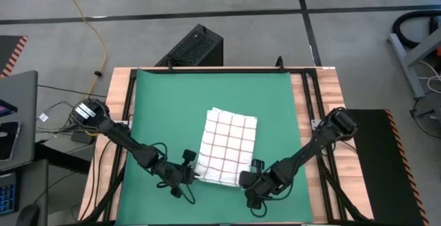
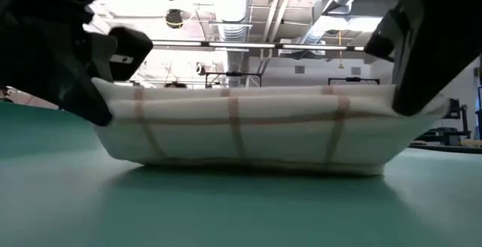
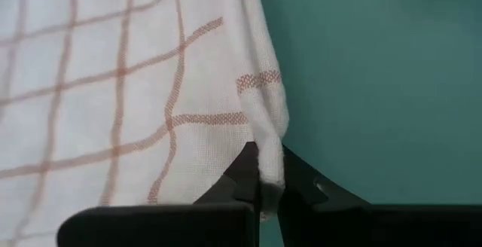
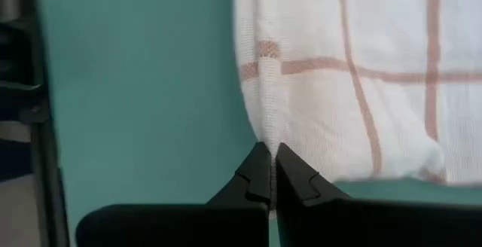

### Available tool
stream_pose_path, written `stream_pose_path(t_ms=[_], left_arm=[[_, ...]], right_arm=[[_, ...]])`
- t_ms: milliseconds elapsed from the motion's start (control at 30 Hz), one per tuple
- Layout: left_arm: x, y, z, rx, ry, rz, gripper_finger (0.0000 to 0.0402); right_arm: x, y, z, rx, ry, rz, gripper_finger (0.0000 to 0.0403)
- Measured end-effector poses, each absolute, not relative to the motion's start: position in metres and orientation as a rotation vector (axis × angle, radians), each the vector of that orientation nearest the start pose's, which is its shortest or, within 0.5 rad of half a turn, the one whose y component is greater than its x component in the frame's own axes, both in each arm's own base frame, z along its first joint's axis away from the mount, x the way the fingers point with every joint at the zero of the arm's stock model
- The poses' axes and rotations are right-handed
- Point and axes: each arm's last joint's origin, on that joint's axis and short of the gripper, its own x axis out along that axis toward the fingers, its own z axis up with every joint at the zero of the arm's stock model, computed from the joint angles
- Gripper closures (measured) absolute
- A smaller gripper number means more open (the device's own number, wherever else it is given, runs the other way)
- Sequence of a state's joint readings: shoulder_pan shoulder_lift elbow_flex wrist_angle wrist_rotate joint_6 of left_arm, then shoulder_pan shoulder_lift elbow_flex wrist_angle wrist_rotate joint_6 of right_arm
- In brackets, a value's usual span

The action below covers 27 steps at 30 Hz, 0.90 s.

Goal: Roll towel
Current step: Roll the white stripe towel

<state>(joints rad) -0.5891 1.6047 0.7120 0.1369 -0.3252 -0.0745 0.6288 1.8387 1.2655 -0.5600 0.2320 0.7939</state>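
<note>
The white towel with red grid lines (image 1: 228,146) lies on the green mat (image 1: 165,102). Its near part is lifted off the mat, as the low view shows (image 2: 241,130). My left gripper (image 1: 193,176) is shut on the towel's near left corner. My right gripper (image 1: 247,179) is shut on its near right corner. The far part of the towel rests flat on the mat. My left gripper pinches the towel's near left corner edge (image 3: 269,173) between its two fingers, coming down at a slant from the near left. The cloth there is bunched; its layers cannot be counted. The edge is lifted off the mat. My right gripper pinches the towel's near right corner edge (image 4: 269,138) between its two fingers, coming steeply down from the near right. The cloth is gathered into a fold at the fingers. The edge is lifted off the mat and stretches across to the other gripper.
The mat covers most of the wooden table (image 1: 324,81); a black frame (image 1: 306,95) runs along its sides. A black box (image 1: 196,47) stands on the floor beyond the far edge. Bare mat lies far of the towel.
</note>
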Motion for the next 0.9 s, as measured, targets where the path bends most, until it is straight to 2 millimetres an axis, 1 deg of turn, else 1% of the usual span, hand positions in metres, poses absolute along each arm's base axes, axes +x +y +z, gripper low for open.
stream_pose_path(t_ms=[67,133,233,300,400,533,600,667,900], left_arm=[[0.257,-0.153,0.149,0.207,0.705,-0.243,0.0396],[0.26,-0.15,0.151,0.137,0.725,-0.27,0.0396],[0.266,-0.149,0.162,0.057,0.706,-0.297,0.0397],[0.268,-0.148,0.168,0.043,0.694,-0.299,0.0397],[0.273,-0.141,0.172,0.019,0.71,-0.283,0.0397],[0.28,-0.131,0.176,-0.129,0.748,-0.308,0.0397],[0.283,-0.126,0.176,-0.176,0.748,-0.281,0.0397],[0.285,-0.121,0.176,-0.198,0.747,-0.251,0.0397],[0.289,-0.109,0.173,-0.221,0.776,-0.229,0.0397]], right_arm=[[0.304,0.206,0.19,0.273,1.106,-0.074,0.0387],[0.306,0.204,0.195,0.296,1.114,-0.019,0.0387],[0.304,0.205,0.203,0.339,1.126,0.047,0.0387],[0.304,0.206,0.205,0.357,1.135,0.078,0.0387],[0.303,0.205,0.21,0.389,1.15,0.108,0.0387],[0.306,0.204,0.211,0.421,1.157,0.156,0.0387],[0.306,0.204,0.211,0.418,1.159,0.154,0.0387],[0.307,0.199,0.21,0.437,1.177,0.115,0.0387],[0.311,0.184,0.211,0.513,1.186,0.034,0.0387]])
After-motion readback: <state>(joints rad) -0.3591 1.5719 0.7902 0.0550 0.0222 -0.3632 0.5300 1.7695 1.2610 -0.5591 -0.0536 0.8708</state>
